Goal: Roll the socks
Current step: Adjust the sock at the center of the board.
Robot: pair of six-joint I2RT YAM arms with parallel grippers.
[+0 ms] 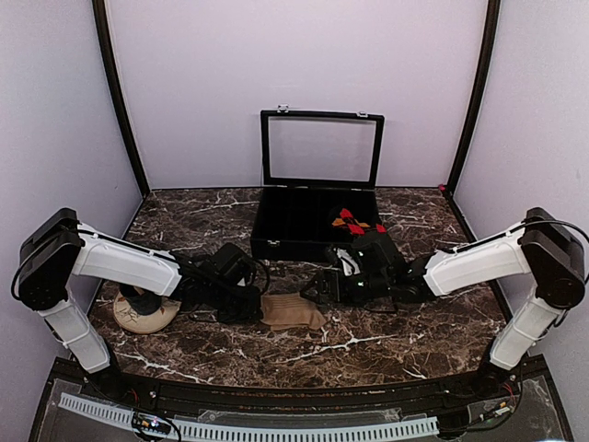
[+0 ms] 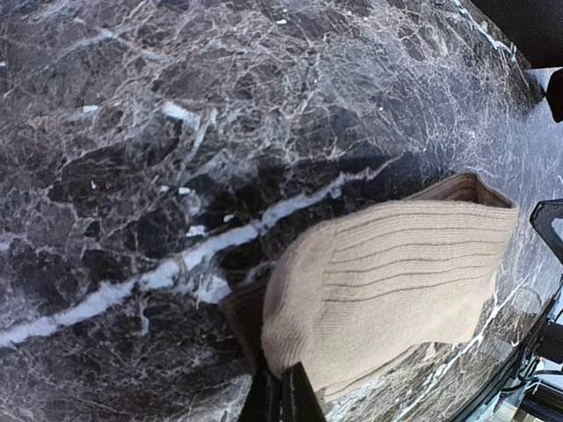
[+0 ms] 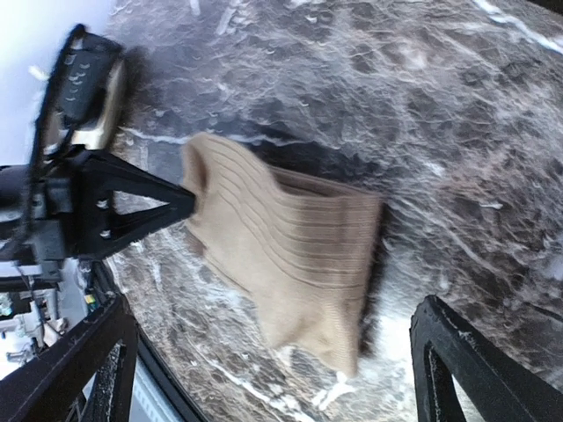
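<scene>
while the left gripper (image 2: pixel 281 397) pinches the tan sock (image 2: pixel 396 281) by one end, the right gripper (image 3: pixel 273 365) hangs spread over it; nothing looks rolled yet.

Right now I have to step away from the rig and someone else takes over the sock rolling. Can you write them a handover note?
Left hand: shut on one end of the tan sock.
Right hand: open above the same sock, holding nothing.
Tan sock lies on the table in front of the black case; argyle sock sits in the case's right side.
Done: hard to say; whether the argyle sock is rolled cannot be told.
Left: the tan sock shows no roll yet.
</scene>
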